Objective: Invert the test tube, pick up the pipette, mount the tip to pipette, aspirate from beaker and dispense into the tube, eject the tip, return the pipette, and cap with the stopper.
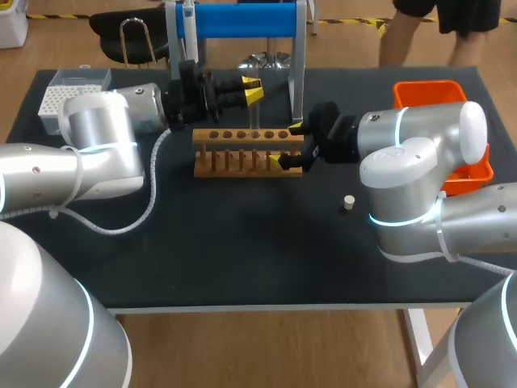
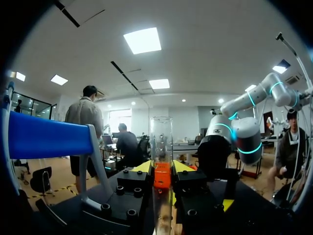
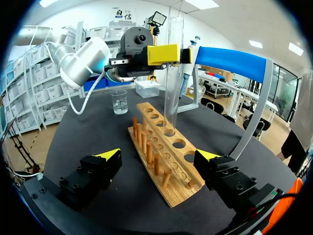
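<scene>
Glass is what our left jaws are clenched on: the test tube hangs upright, mouth up, its rounded end just at a hole of the wooden rack. It is gripped above its middle so the lower length can slide in freely. Our right jaws stand released, one finger on either side of the rack's right-hand end, placed, we judge, to steady it against tipping. Waiting on the table are the stopper near our right arm and the beaker beyond the rack.
</scene>
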`<state>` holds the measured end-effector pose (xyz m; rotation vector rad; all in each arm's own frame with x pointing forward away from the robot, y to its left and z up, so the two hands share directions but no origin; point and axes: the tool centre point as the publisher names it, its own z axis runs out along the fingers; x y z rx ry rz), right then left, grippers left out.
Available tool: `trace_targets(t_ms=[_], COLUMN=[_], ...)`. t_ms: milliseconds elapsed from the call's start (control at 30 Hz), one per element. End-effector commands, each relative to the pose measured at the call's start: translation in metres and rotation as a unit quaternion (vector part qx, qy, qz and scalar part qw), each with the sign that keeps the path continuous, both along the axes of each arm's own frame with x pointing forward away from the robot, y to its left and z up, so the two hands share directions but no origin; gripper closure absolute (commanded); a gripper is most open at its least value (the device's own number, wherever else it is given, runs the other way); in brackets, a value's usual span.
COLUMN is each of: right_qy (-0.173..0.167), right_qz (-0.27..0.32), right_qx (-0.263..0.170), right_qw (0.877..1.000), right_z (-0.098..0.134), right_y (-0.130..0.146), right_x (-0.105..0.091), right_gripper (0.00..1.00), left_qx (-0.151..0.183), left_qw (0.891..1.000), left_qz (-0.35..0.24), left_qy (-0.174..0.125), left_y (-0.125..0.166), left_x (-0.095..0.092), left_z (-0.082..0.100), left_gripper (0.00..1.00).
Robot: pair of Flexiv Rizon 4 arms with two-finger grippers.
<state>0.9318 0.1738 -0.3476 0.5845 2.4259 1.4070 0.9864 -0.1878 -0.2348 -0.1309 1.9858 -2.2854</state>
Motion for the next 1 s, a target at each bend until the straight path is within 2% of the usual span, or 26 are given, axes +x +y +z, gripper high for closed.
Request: trace_targets(t_ms=[33, 733, 1000], right_qy=[0.0, 0.0, 0.0], right_qz=[0.0, 0.0, 0.0], right_qx=[0.0, 0.0, 0.0], right_qw=[1.0, 1.0, 1.0], right_z=[-0.0003, -0.0003, -0.0003], right_y=[0.0001, 0.0001, 0.0001], right_x=[-0.0003, -0.0003, -0.0003], right_gripper=[0.0, 0.0, 0.0], left_qx=[-0.003, -0.001, 0.039], left_qw=[1.0, 1.0, 0.999], left_qz=[-0.002, -0.001, -0.006], left_qy=[-0.003, 0.007, 0.01], left_y=[-0.0006, 0.0002, 0.0044], left_x=[0.003, 0.0053, 0.0044], left_z=[-0.0036, -0.0118, -0.0117], left_gripper=[1.0, 1.0, 1.0])
